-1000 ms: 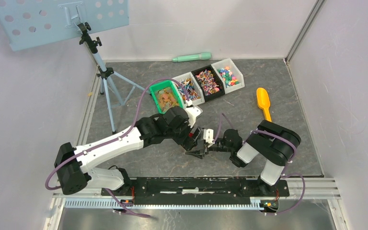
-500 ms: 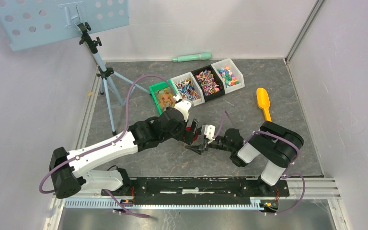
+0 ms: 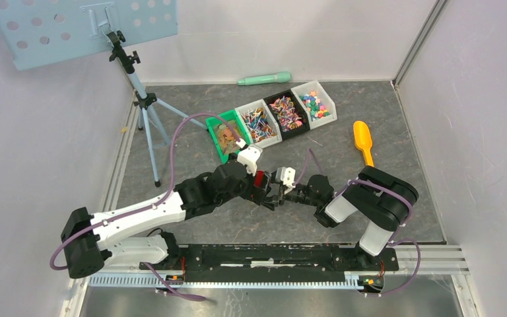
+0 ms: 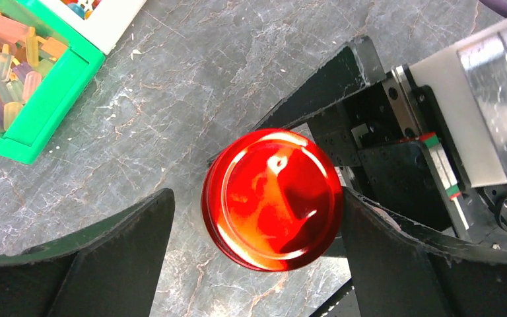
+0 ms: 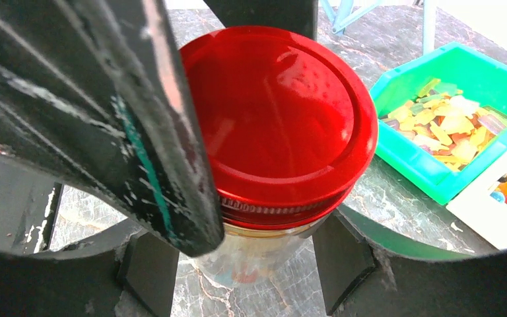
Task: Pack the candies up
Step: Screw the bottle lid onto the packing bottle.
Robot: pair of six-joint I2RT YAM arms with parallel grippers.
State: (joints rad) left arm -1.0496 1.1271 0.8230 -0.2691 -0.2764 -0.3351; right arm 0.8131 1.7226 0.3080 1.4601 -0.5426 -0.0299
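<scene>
A glass jar with a red lid (image 3: pixel 259 179) is held above the grey table between both grippers. My left gripper (image 4: pixel 257 257) is open over the lid (image 4: pixel 272 198): the right finger is at its rim, the left finger stands apart. My right gripper (image 5: pixel 245 267) is closed around the jar body (image 5: pixel 257 251) below the lid (image 5: pixel 277 125), with its fingers gripping both sides. A few candies show dimly through the glass. Loose candies (image 3: pixel 286 112) fill a row of bins; the golden ones lie in the green bin (image 5: pixel 449 125), also in the left wrist view (image 4: pixel 6 59).
The green bin's rim (image 3: pixel 212 135) is just behind the jar, with two white bins (image 3: pixel 269 132) (image 3: pixel 323 89) and a black bin beside it. A yellow scoop (image 3: pixel 364 142) lies at the right, a mint tube (image 3: pixel 264 79) at the back wall, a tripod (image 3: pixel 146 112) at the left.
My left arm has stretched out and its gripper has moved back and up toward the bins. My right gripper has moved up and slightly back with the jar.
</scene>
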